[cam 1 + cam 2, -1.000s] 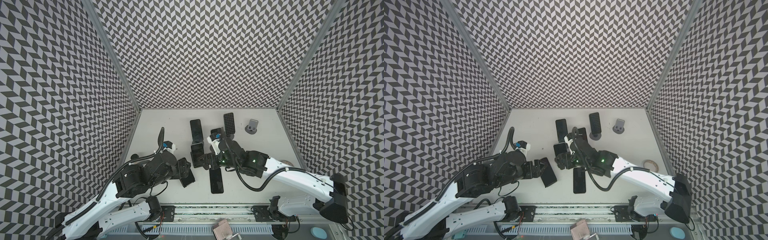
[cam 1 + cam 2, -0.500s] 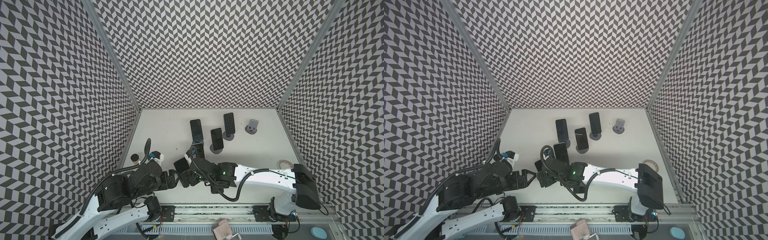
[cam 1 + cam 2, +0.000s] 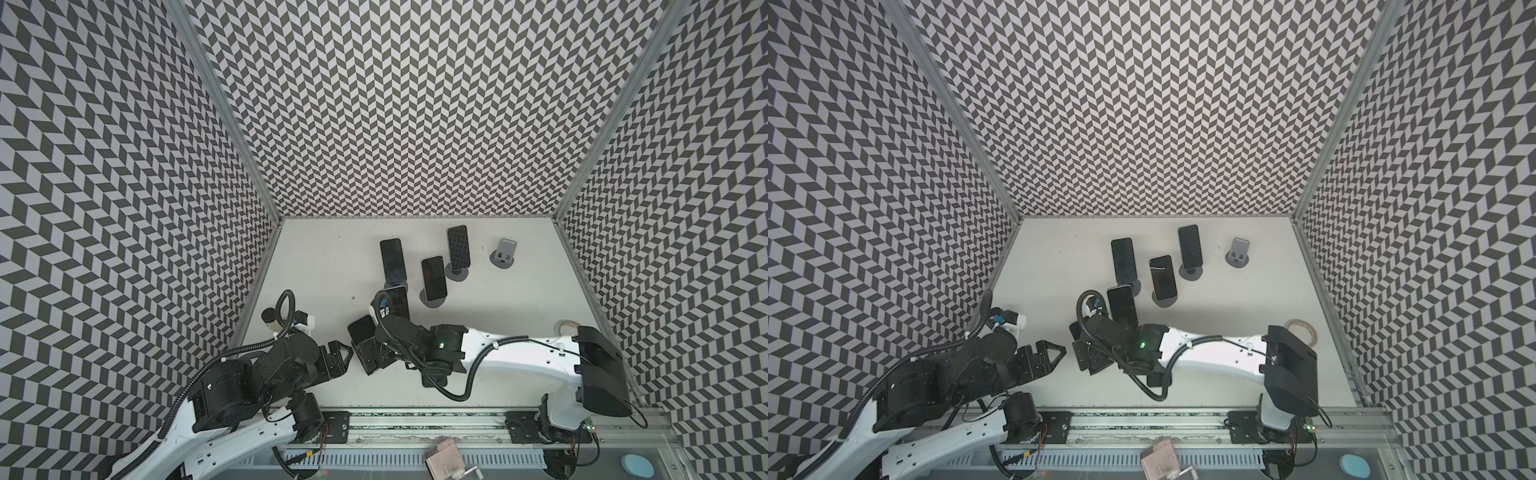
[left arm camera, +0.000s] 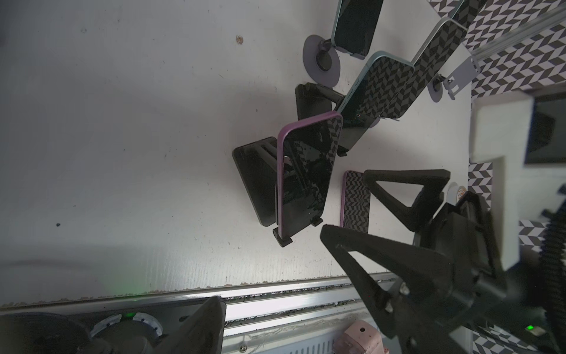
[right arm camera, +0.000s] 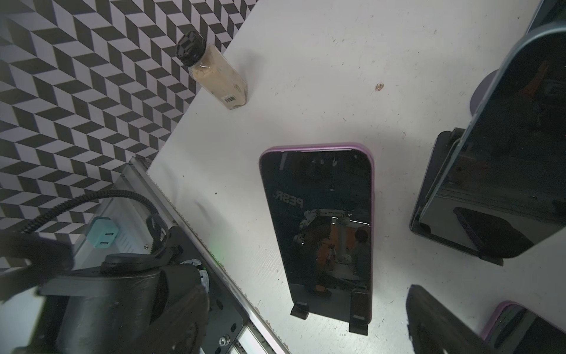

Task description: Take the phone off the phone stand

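Now my right claw [image 3: 365, 351], wide open, has swung up to purple phone [image 5: 318, 220]; left claw [image 3: 345, 357] open, backed off. Six phones [image 3: 433, 276], six stands [image 3: 503, 253].

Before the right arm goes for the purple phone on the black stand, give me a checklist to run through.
1. Purple phone seated in black stand, lower edge in its clips: ok.
2. Right gripper open and empty: ok.
3. Left gripper open, empty, not touching the phone: ok.
4. Right jaws lined up on the phone's side edges: cannot tell.
5. Room around the stand: not ok, probably tight; a flat phone lies close beside it.
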{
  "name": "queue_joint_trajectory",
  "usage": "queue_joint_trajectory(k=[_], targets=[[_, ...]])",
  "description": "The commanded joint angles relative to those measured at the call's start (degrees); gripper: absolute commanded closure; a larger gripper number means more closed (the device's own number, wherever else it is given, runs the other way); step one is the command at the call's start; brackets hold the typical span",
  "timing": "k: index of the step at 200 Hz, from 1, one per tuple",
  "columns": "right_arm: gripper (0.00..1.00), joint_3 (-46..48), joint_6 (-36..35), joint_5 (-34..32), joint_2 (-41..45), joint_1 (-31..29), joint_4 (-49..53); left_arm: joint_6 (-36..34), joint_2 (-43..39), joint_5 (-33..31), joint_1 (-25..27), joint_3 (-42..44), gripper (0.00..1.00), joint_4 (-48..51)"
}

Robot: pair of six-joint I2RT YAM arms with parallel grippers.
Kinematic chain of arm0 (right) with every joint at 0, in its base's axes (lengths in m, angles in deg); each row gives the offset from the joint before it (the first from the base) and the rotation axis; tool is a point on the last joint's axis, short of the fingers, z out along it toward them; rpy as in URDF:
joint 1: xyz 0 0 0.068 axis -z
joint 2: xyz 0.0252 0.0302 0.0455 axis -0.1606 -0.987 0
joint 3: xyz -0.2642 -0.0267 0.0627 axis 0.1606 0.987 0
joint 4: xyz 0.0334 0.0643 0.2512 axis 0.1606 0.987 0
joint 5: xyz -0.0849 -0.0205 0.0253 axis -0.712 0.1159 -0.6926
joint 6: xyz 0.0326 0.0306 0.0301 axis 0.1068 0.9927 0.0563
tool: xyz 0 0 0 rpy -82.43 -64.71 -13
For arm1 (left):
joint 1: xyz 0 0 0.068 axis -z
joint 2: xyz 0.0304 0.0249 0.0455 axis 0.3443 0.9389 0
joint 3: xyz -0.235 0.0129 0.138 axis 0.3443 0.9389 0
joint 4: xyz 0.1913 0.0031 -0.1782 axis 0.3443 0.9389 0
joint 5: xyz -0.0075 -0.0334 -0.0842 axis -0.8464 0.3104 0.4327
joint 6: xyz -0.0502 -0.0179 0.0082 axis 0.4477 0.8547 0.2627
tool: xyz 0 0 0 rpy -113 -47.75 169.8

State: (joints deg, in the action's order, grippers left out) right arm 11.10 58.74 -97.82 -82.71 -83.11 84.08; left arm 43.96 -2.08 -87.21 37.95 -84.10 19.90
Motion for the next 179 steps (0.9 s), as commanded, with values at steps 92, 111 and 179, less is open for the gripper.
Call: queue_joint_trajectory(k=[92,111,179], targets=[[0.0,-3.2,-2.2,-3.2,-4.8,-0.2,-2.5,8.2,-0.2,-12.3,-0.2,0.7,0.11,1.0],[0.0,-4.0,-2.5,-2.7,-5.7,-0.3,-1.8,8.2,-0.3,-12.2,-0.2,1.0,0.11,1.0],[0.0,-6.9,-2.7,-4.6,-8.8,-0.3,1.2,7.2,-1.2,-12.5,-0.2,0.5,0.11,1.0]])
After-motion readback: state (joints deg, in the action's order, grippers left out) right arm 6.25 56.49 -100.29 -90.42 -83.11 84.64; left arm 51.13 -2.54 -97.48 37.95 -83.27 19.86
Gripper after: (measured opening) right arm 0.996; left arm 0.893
